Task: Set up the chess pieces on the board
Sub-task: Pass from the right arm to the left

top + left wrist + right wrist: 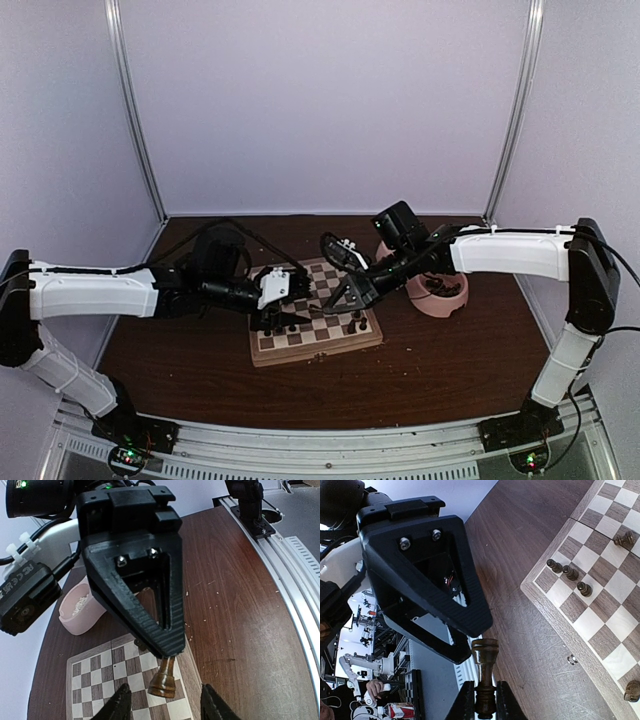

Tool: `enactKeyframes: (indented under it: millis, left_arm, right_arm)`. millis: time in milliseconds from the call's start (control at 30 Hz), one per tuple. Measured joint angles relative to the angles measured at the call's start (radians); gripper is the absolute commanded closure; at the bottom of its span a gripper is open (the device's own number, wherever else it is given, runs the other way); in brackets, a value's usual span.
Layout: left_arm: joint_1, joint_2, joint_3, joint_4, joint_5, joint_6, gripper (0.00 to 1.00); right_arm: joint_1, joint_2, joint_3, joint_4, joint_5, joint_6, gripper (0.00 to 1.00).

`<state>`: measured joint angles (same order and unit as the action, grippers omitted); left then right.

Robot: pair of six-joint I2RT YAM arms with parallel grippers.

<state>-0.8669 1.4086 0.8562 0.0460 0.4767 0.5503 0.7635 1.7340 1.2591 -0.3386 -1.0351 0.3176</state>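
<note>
My right gripper is shut on a dark brown chess piece, gripping it by its top, with the base pointing away. It holds the piece well above the board. In the left wrist view the same piece hangs from the right gripper's fingers. My left gripper is open, its tips on either side of the piece's base and clear of it. From above, both grippers, left and right, meet over the board. Several dark pieces stand on the board.
A pink double bowl sits right of the board on the dark wooden table; it also shows as the bowl behind the right gripper. The left gripper's black fingers fill the upper left of the right wrist view. A metal clasp marks the board's frame.
</note>
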Motion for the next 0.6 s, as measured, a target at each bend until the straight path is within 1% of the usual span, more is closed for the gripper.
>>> enactKeyframes:
  millis: [200,500,533,567,600]
  left_arm:
    - [0.000,0.014,0.000,-0.011,0.000,0.006,0.60]
    - [0.000,0.032,0.002,-0.009,0.000,0.005,0.60]
    - [0.000,0.034,0.002,-0.009,0.000,0.005,0.61]
    - [0.000,0.035,0.002,-0.009,0.000,0.005,0.63]
    - [0.000,0.035,0.002,-0.009,0.000,0.005,0.70]
  right_arm:
    - [0.000,0.000,0.001,0.016,-0.005,0.012,1.00]
    - [0.005,0.012,0.013,0.023,-0.013,0.029,1.00]
    - [0.005,0.013,0.013,0.023,-0.013,0.029,1.00]
    - [0.005,0.015,0.013,0.024,-0.013,0.029,1.00]
    - [0.005,0.016,0.013,0.025,-0.014,0.030,1.00]
